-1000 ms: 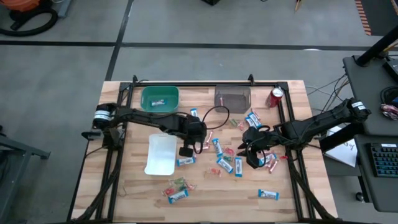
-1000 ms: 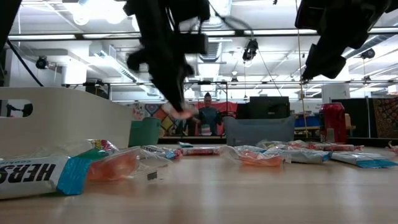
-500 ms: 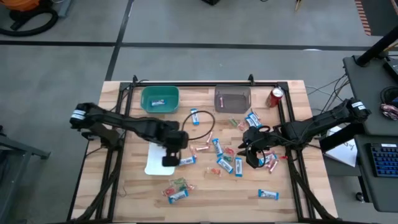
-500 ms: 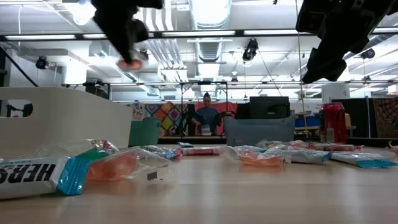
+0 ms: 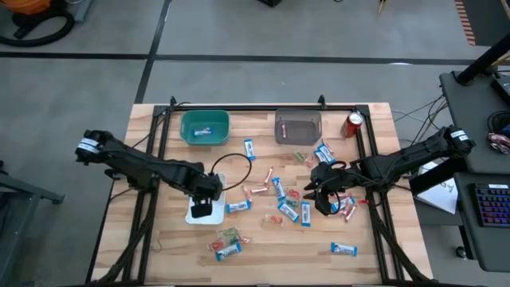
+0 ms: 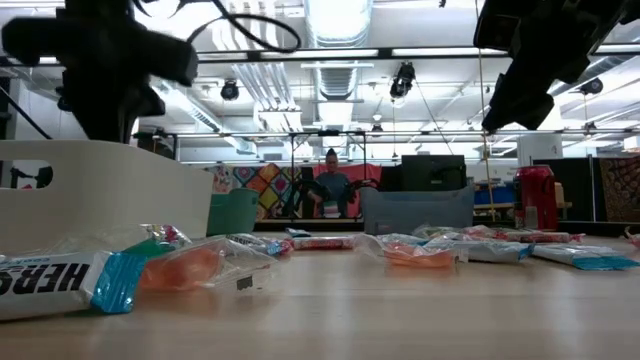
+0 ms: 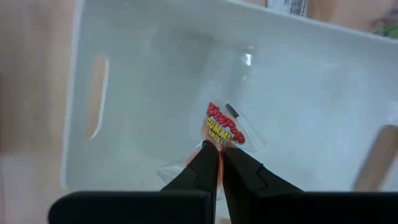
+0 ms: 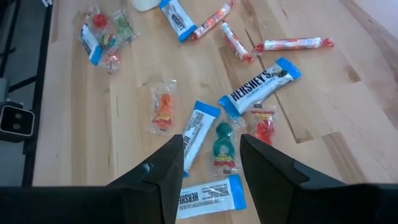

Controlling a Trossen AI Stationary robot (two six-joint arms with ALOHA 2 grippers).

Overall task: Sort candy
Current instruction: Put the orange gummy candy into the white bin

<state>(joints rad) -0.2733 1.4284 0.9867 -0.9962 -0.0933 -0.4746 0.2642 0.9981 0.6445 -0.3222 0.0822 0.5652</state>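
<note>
Table: a light wooden table top (image 5: 263, 247) fills the centre of the overhead frame, on a grey floor.
Frame: a black metal frame (image 5: 239, 108) runs along the table's upper edge and down both sides.
Green bin: a green bin (image 5: 205, 126) sits in the upper left part of the table.
Grey bin: a smoky see-through bin (image 5: 297, 127) sits at upper centre, right of the green bin.
White tray: a white tray (image 5: 205, 194) lies left of centre, below the green bin.
Soda can: a red can (image 5: 352, 125) stands upright at the table's upper right.
Keyboard: a keyboard (image 5: 492, 204) lies at the far right edge.
Person: someone (image 6: 332, 186) stands in the distant room, centre of the level view.
</note>
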